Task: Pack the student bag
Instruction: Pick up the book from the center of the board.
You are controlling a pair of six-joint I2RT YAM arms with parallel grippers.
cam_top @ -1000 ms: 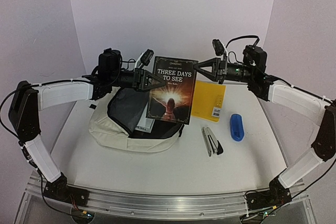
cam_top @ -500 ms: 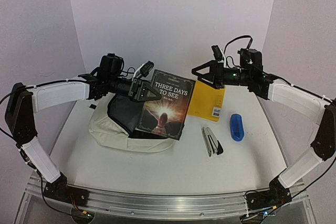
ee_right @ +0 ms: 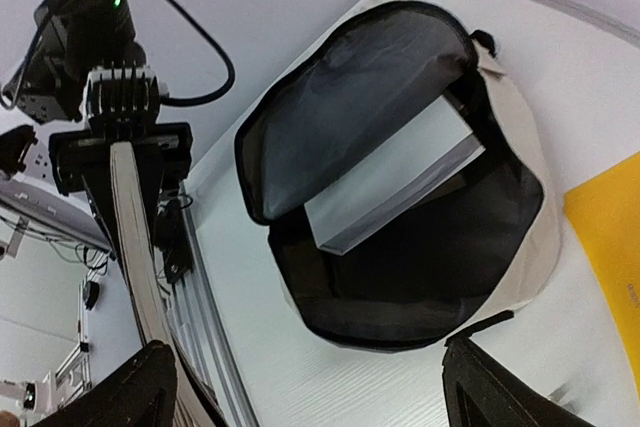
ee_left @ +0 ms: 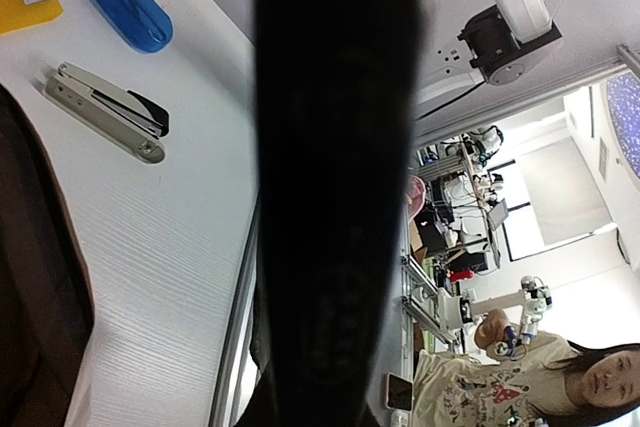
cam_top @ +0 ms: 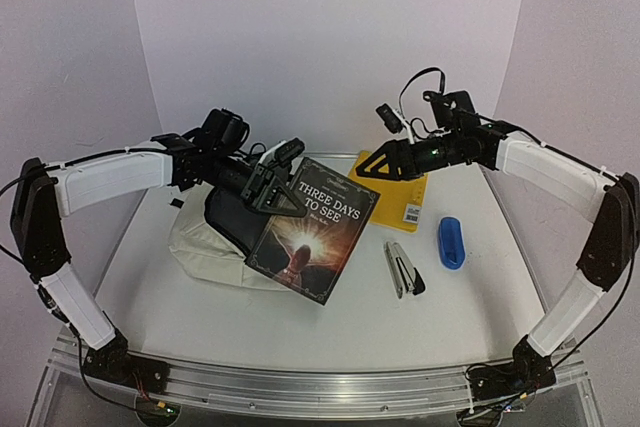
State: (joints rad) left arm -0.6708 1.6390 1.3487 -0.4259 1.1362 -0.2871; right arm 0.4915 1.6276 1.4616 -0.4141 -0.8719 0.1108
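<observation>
The student bag (cam_top: 197, 247), cream with a dark lining, lies open at the left on the table. The right wrist view shows its mouth (ee_right: 430, 267) gaping, with a white flat book (ee_right: 395, 187) inside. My left gripper (cam_top: 288, 187) is shut on the top left corner of a dark book (cam_top: 315, 229) titled "Three Days to See". It holds the book tilted over the bag's right side. In the left wrist view the book's edge (ee_left: 335, 197) fills the middle. My right gripper (cam_top: 368, 167) is open and holds nothing, just right of the book's top edge.
A yellow notebook (cam_top: 405, 192) lies flat behind the right gripper. A grey stapler (cam_top: 403, 269) and a blue case (cam_top: 451, 242) lie on the table to the right. White walls close in the back and both sides.
My right gripper has opened, let go of the book and swung slightly left. The left gripper alone now carries the book, which has dropped lower and tilted toward the front.
</observation>
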